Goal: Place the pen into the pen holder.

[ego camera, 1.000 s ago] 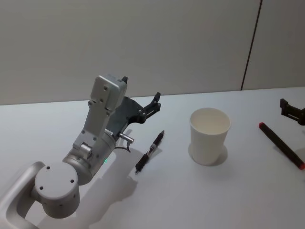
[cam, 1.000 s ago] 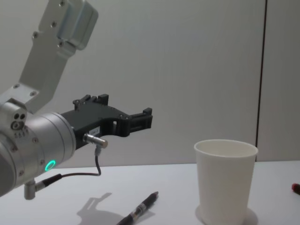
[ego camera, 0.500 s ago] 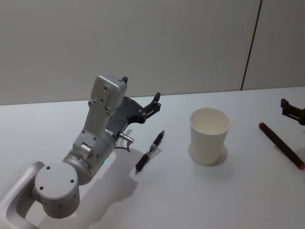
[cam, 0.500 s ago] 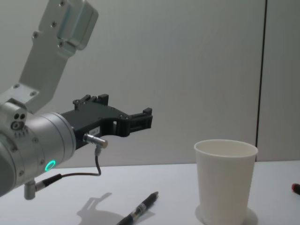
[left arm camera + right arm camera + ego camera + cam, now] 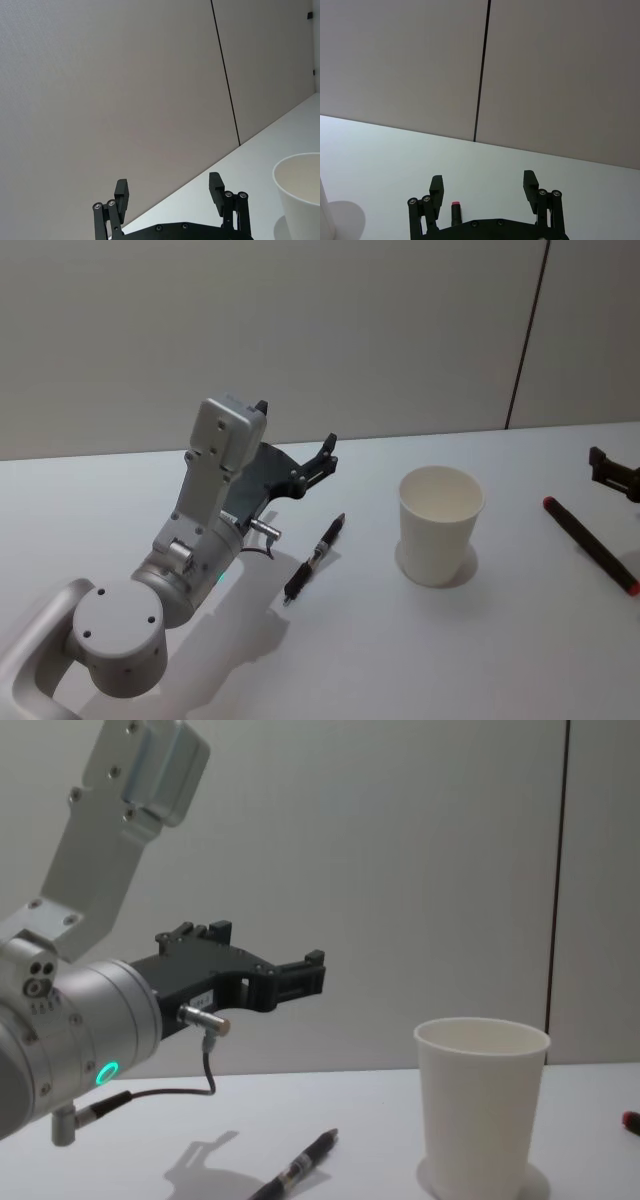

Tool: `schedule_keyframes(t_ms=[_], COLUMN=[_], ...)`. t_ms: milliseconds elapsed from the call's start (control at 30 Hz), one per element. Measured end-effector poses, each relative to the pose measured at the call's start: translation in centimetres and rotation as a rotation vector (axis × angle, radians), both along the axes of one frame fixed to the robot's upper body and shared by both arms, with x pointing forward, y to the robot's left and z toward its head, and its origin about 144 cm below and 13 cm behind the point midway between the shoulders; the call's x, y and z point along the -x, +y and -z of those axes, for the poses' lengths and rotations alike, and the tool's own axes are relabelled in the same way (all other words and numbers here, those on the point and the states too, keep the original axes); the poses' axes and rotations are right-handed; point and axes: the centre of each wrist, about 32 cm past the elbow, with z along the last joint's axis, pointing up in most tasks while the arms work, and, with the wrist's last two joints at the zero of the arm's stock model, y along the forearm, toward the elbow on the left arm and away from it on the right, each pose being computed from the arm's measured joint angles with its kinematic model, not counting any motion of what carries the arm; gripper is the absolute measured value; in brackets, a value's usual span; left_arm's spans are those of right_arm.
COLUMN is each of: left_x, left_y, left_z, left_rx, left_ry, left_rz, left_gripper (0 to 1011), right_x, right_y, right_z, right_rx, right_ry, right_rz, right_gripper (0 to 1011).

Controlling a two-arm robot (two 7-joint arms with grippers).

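A black pen (image 5: 314, 558) lies flat on the white table, left of the pen holder (image 5: 440, 525), a plain white paper cup standing upright. The chest view shows the pen (image 5: 300, 1167) low down, with the cup (image 5: 480, 1105) to its right. My left gripper (image 5: 295, 430) hangs open and empty in the air above and behind the pen, not touching it. From the left wrist view its fingers (image 5: 121, 190) spread wide, with the cup's rim (image 5: 300, 162) off to one side. My right gripper (image 5: 612, 470) sits at the far right edge, open (image 5: 483, 181) and empty.
A dark marker with red ends (image 5: 590, 544) lies on the table at the right, just below the right gripper; its red tip (image 5: 455, 206) shows between that gripper's fingers. A grey wall stands behind the table (image 5: 420, 640).
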Motion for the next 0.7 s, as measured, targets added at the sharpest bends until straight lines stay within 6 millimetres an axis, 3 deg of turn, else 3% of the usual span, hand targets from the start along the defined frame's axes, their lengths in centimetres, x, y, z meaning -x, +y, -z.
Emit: schedule_keyframes(t_ms=[700], left_x=[0.0], left_y=[0.0], left_z=[0.0], left_rx=[0.0], left_ry=[0.0], left_rz=[0.0], left_gripper=[1001], right_x=[0.0], right_y=[0.0], right_z=[0.0], right_rx=[0.0], right_ry=[0.0], right_rz=[0.0], right_gripper=[1001])
